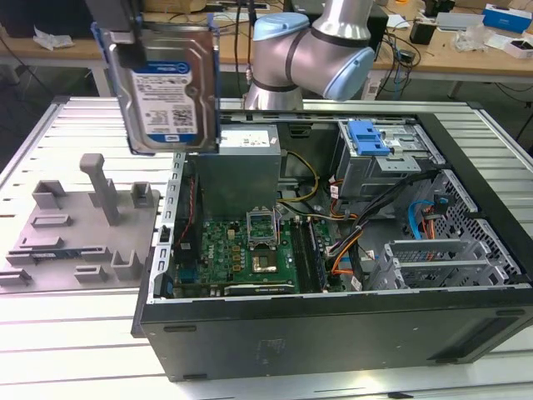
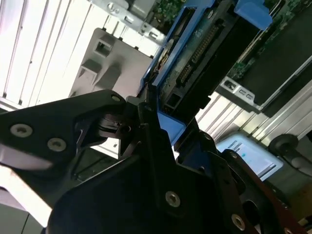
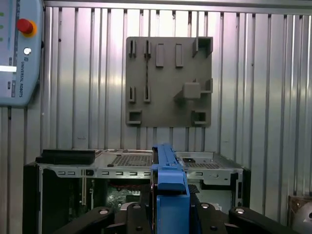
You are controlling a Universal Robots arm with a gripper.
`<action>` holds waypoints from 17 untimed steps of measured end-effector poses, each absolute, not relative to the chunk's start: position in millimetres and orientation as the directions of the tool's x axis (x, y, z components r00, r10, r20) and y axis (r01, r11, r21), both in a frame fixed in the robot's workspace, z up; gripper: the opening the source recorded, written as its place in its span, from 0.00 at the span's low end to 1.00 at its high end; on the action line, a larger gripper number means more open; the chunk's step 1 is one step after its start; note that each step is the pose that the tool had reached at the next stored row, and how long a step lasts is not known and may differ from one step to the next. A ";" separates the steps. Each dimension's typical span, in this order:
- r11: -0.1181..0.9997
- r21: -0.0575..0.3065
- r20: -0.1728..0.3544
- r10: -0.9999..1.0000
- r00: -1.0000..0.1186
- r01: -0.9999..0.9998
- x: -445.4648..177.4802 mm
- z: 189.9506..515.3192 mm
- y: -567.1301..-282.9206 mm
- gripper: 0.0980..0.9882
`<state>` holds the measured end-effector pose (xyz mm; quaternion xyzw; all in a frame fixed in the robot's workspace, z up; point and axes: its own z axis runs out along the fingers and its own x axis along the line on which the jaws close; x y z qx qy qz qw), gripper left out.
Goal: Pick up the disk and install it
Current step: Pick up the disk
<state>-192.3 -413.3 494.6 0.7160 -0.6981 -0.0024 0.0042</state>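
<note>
At the upper left of the exterior view, our gripper (image 1: pixel 131 48) was clamped on the disk (image 1: pixel 171 92); its fingers (image 3: pixel 141 219) pressed either side of the blue bracket (image 3: pixel 168 178), which the first wrist view showed edge-on. We held the disk upright in the air, label toward the exterior camera. It hung over the wall of the open computer case (image 1: pixel 333 333) on the exterior view's left, beside the grey fixture plate (image 1: pixel 50 243), and touched neither. We judged the step in hand to be the carry toward the case. To do it well, we thought the squeeze should sit on the bracket and not on the label face. The disk should ride upright and square in the jaws, with its lower edge passing well above the case rim, the loose cables (image 1: pixel 366 242) and the grey metal box (image 1: pixel 237 167). Counting outward, we saw one gripper on one arm (image 1: pixel 312 50), one disk, one fixture plate, one case, one grey metal box and one blue latch (image 1: pixel 368 137) at the upper right inside the case
</note>
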 end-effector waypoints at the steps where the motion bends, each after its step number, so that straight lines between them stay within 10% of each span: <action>1: -0.025 0.010 0.002 -1.000 0.025 -1.000 -187.0 494.6 -415.2 0.30; 17: -0.025 0.010 0.002 -1.000 0.025 -1.000 -81.5 494.6 -458.3 0.30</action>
